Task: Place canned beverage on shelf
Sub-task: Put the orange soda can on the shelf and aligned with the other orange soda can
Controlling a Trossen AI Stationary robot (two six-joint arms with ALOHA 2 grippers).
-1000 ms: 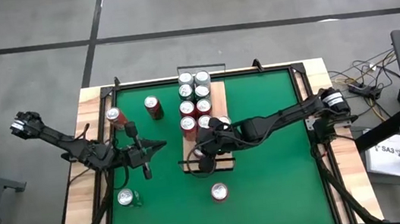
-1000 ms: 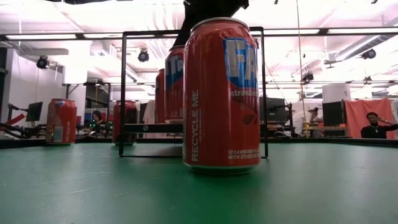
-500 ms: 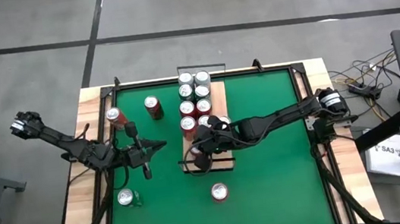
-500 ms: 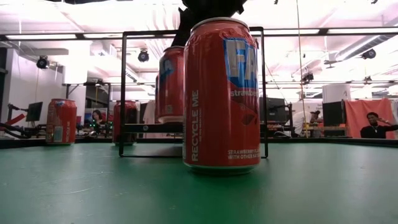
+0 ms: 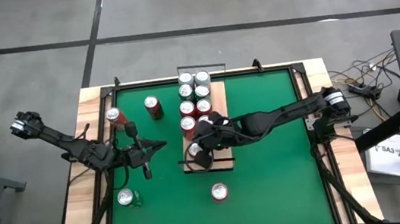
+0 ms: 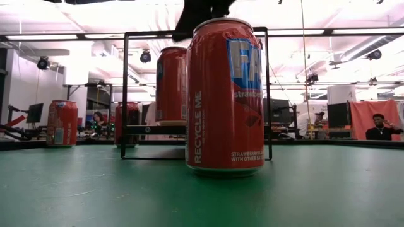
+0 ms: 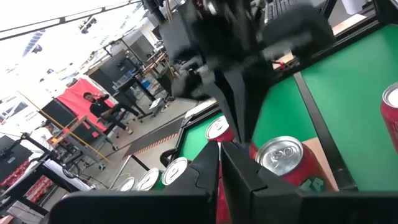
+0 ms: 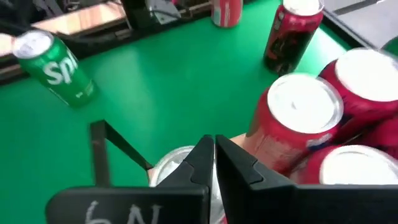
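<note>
Hand of the right arm over the near end of the shelf, reaching in from the right. Fingers pressed fully together, tips right at the silver top of a red can; nothing seen clamped between them, and cannot tell whether touching. Can upright on the shelf's near end, left side, long axis vertical, top facing up under the dark hand. Shelf lying with its long axis near to far, black rails at both short ends. Farther along it, other cans upright in two rows toward the far end. Beyond the shelf, on the green mat of the desk: a lone red can near, standing upright; a green can near left. Left hand over the mat just left of the shelf, fingers closed to a point, empty.
</note>
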